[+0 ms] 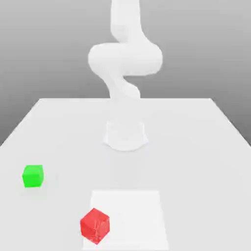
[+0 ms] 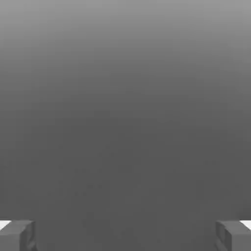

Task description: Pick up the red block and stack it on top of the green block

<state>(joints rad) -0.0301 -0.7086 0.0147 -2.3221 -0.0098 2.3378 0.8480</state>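
Red block (image 1: 95, 225) sits on table (image 1: 196, 147), well apart from green block (image 1: 33, 176).

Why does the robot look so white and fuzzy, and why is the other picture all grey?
Exterior view: the arm is washed out, soft-edged; red block and green block cast faint shadows. Hand view: smooth grey gradient, open gripper with fingertips at the corners.
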